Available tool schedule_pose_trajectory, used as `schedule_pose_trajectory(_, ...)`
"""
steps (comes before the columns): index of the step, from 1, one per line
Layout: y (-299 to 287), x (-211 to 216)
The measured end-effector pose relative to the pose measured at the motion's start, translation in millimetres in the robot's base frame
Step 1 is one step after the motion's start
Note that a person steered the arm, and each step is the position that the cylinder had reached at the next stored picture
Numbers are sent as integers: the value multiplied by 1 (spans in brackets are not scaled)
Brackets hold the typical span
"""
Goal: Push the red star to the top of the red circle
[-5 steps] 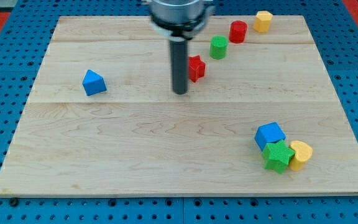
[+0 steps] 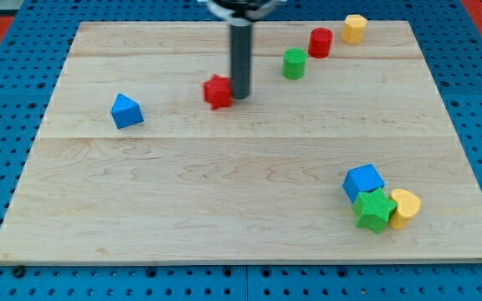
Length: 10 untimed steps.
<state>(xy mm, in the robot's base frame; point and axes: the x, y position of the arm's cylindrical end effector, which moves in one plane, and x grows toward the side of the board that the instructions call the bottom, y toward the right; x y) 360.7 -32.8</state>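
1. My tip [image 2: 240, 95] rests on the wooden board [image 2: 224, 217] in its upper middle area, touching the right side of the red star [image 2: 217, 92]; the rod rises straight toward the board's top edge, where the arm leaves the frame.

2. There is no claw on this arm, so nothing opens or closes; the rod's lower end does the work by pressing sideways against a block.

3. The red star lies left of centre in the board's upper half, well apart from the red circle [image 2: 320, 41], which stands near the top edge toward the top right corner.

4. Between the two sits the green circle [image 2: 294, 63], just below and left of the red circle; the yellow block [image 2: 355, 28] sits closest to the top right corner.

5. By this view the task looks far from done: the star is on the wrong side of the green circle and lower than its target, with the tip on the side that drives it toward the left edge.

6. What seems left: the tip must get round to the star's left and carry it along the top edge to sit above the red circle, where the margin looks narrow.

7. Bystanders: a blue triangle [image 2: 125, 110] near the left edge, and a blue cube [image 2: 363, 181], green star [image 2: 374, 210] and yellow heart [image 2: 405, 206] clustered by the bottom right corner.
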Motion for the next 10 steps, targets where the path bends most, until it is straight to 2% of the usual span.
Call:
schedule_pose_trajectory(1, -62, 3)
schedule_pose_trajectory(2, -91, 7)
schedule_pose_trajectory(5, 116, -36)
schedule_pose_trajectory(6, 139, -60)
schedule_pose_trajectory(7, 128, -70)
schedule_pose_trajectory(8, 178, -66)
schedule_pose_trajectory(9, 214, -84)
schedule_pose_trajectory(10, 186, -113)
